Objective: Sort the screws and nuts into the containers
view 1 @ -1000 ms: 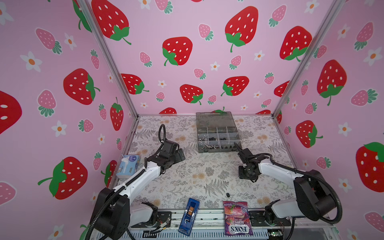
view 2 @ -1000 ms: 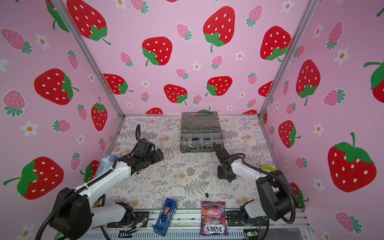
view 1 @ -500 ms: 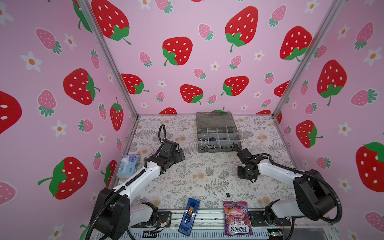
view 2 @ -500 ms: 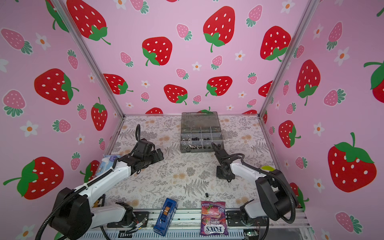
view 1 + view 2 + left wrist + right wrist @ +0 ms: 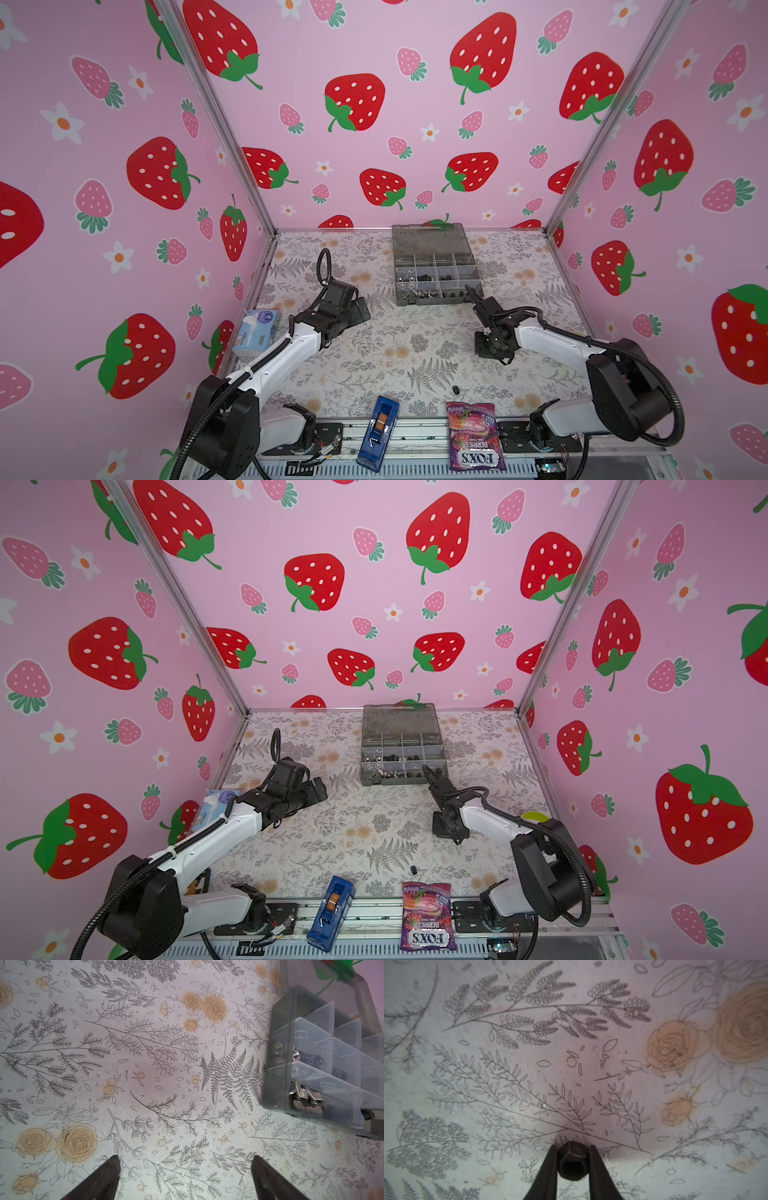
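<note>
Black nut [image 5: 572, 1162], grey floral mat [image 5: 508, 1076]

Nut [image 5: 572, 1162] betw. R fingers [image 5: 548, 1172], organiser [image 5: 397, 282] behind

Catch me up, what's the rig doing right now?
The right gripper is pinching a black hex nut low over the floral mat, in front of the organiser box. The left gripper hangs open over bare mat beside the box, holding nothing. The box lid is open and several cells hold sorted hardware. One small black piece lies loose on the mat near the candy bag; it is too small to tell whether it is a screw or a nut.
</note>
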Tool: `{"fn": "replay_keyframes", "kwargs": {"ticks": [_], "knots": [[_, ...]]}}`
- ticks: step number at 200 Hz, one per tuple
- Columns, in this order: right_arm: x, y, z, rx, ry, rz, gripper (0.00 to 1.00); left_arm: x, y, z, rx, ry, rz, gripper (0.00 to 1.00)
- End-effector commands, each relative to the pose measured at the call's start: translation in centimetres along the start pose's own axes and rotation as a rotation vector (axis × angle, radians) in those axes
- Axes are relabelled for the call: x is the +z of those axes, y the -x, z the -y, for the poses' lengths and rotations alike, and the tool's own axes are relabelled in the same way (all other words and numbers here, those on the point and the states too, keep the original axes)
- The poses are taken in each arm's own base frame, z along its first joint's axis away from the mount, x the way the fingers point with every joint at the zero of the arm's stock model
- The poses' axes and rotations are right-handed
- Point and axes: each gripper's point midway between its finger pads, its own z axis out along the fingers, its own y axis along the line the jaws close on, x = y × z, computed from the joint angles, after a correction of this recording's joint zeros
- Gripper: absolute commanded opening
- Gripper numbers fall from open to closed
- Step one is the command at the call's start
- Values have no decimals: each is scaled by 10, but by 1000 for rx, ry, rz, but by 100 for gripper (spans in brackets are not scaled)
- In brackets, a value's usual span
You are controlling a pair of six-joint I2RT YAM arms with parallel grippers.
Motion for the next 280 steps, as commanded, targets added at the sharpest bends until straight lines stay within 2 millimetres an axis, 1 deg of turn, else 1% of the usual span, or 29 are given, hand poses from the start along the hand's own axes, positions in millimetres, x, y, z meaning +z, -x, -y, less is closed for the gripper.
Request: {"fn": "replay_keyframes", "kwargs": {"ticks": [1,14,23,50,75,85,120,150,185,248,280], "knots": [[-6,4,-6,-10,11,6,9,-5,9,3,-10,0,30,99],[-6,6,-9,-10,21,10,10,-5,9,3,-10,0,31,99],[-5,5,-10,-11,24,6,12,-5,9,3,-10,-1,31,99],[-2,6,-12,-12,29,-4,30,-5,10,5,-13,-5,30,99],[-2,8,-15,-23,34,-8,39,-8,14,9,-10,-16,32,99],[-1,8,-16,-31,39,-9,41,-9,15,10,-8,-19,35,99],[3,6,-12,-55,14,-26,41,-8,13,7,-14,-12,34,99],[4,-2,-15,-60,34,-47,38,-7,10,5,-17,-10,30,99],[6,-8,-16,-67,31,-66,32,-8,12,7,-16,-15,34,99],[6,-11,-17,-70,15,-69,33,-8,11,5,-14,-8,35,99],[9,-11,-11,-67,-24,-66,27,-7,9,4,-16,-7,31,99]]}}
